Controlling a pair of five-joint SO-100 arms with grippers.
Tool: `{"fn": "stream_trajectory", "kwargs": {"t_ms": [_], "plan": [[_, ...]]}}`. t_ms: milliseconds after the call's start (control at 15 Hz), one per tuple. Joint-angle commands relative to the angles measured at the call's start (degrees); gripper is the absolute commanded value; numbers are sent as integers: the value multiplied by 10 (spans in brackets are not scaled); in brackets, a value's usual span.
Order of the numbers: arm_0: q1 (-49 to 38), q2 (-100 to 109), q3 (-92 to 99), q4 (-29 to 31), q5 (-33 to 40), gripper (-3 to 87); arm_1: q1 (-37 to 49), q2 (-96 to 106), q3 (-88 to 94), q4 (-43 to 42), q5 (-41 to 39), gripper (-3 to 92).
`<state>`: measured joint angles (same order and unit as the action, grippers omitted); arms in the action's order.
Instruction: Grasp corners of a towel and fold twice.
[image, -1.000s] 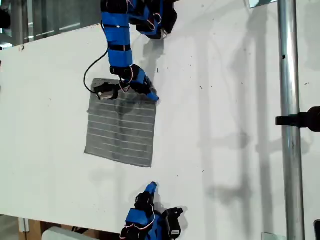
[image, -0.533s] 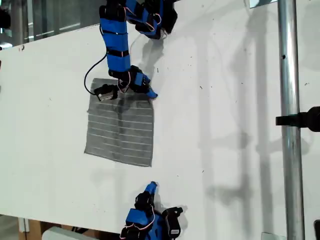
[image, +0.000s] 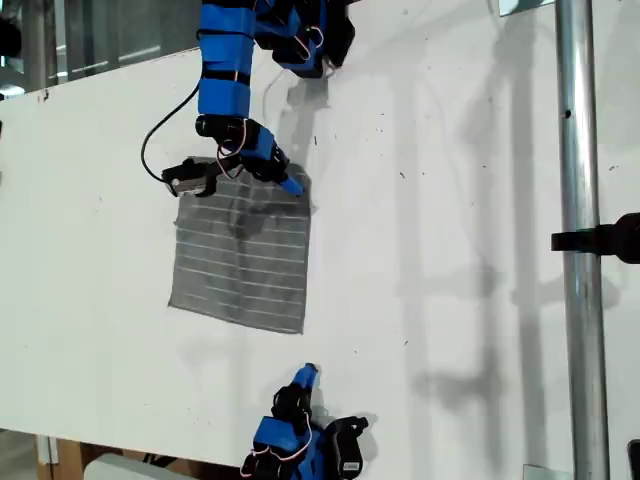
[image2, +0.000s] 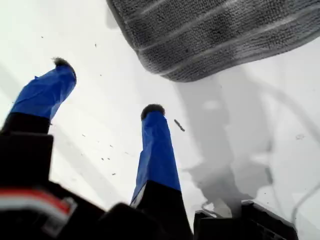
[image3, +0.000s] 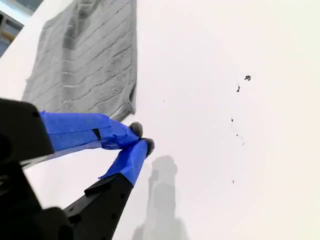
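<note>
- Since a second ago, my first gripper (image: 281, 178) has pulled back a little from the towel (image: 240, 255), toward the top of the exterior view. The second arm has not shifted.
- My first gripper's fingers (image2: 156, 140) stand wide apart with nothing between them. They hang over bare table (image: 450, 200), just short of a rounded towel corner (image2: 170, 70). I judge this to be a line-up for a pinch that has not happened yet.
- The towel lies flat and unfolded on the white table, left of centre in the exterior view. Neither fold has begun.
- My second gripper (image3: 141, 137) is pinched together at the tips and holds nothing. It rests near the bottom edge of the exterior view, clear of the cloth. The towel's nearest corner (image3: 129, 111) is just ahead of it.
- That parked pose probably keeps the second arm out of the way until both corners are taken.
- The cloth lies thin against the table, so the open fingers may need to press down to catch the corner.
</note>
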<state>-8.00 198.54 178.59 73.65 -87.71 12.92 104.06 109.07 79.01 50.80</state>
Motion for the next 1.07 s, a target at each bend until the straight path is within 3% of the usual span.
{"fn": "stream_trajectory", "kwargs": {"t_ms": [0,267,467,533,667,733,1000], "plan": [[6,3,1,2,-1,-7,35,10,-18,-16,-8,312],[11,3,1,3,-3,-10,87,-149,59,-166,-31,312],[11,3,1,3,-4,-12,86,-206,12,-145,-45,274],[11,3,1,3,-4,-12,83,-217,6,-137,-46,227],[9,3,1,3,-4,-15,73,-235,-8,-120,-46,33],[8,3,1,3,-3,-15,71,-243,-18,-106,-40,-2],[7,-2,-25,9,-32,-18,49,-205,-18,-112,-41,-2]]}}
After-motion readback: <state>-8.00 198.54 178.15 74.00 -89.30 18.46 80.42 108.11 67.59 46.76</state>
